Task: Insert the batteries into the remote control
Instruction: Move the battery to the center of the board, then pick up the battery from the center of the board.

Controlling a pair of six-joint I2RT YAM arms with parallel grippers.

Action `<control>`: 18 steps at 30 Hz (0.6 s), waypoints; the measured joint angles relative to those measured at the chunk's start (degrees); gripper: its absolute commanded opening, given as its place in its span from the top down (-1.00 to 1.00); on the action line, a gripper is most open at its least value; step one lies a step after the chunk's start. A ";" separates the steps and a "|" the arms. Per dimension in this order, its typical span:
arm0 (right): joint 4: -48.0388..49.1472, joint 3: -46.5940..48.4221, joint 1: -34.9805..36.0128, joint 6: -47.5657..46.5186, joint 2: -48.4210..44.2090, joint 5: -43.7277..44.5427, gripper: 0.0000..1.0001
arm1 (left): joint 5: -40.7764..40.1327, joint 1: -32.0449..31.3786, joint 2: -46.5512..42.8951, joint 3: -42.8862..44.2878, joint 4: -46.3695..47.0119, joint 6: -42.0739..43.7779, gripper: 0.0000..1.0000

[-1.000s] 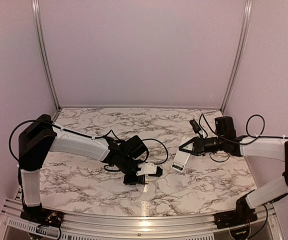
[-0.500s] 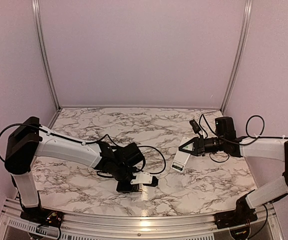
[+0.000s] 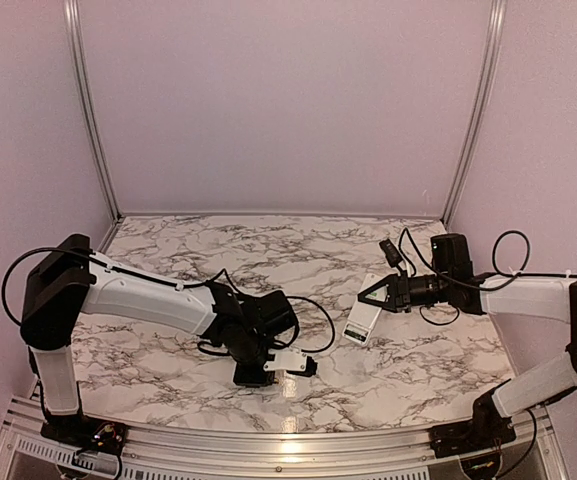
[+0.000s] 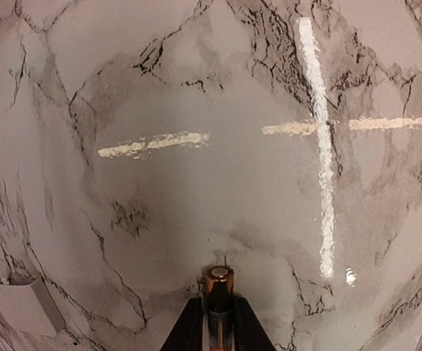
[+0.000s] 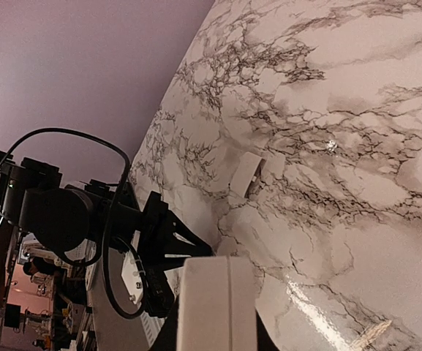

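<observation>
Battery [image 4: 218, 289] pinched in left pincer [image 4: 216, 311], dead centre between the two black fingers [image 4: 190, 322], jaws closed down to battery width. Copper-coloured end cap poking out just past the fingertips, aimed at the marble table [image 4: 196, 88]. Body dark, mostly hidden by the fingers. Tip close over the tabletop; contact or gap, cannot tell from the wrist view. Small white cover piece [image 4: 17, 307] flat on the table off to one side of that pincer, lower-left in its wrist view, clear of battery and fingers. Beyond the tip, glare streaks on bare marble.

In the top view, left pincer low over the near part of the table, pointed down, arm reaching in from the left base.

Further out and to the right: remote control [image 3: 362, 322] clamped in right pincer [image 3: 370, 297], jaws closed on its broad faces. Gripped at one end, rest of the white body sticking out past the fingertips toward the left pincer's side, small dark patch near the free end. Free end touching the table or not, cannot tell. In the right wrist view, plain white narrow side with a seam along its length between the fingers, no buttons showing. Well apart from the battery, bare marble between the two pincers. Cover piece also on the table beyond the remote's free end in that view.
</observation>
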 measured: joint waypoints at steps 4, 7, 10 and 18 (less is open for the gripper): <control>0.02 0.00 0.00 0.02 0.00 -0.02 1.00 | -0.81 -0.15 0.46 0.87 -0.72 -0.09 0.72; 0.02 0.00 0.00 0.04 0.02 -0.02 1.00 | -1.03 -0.31 0.68 1.31 -1.29 -0.20 0.89; 0.04 0.00 0.00 0.13 0.15 -0.02 1.00 | -1.01 -0.52 0.48 1.14 -0.90 0.02 0.96; 1.18 -0.35 0.00 0.76 0.31 -0.33 1.00 | 0.70 -2.14 -11.17 -7.69 6.56 0.83 0.99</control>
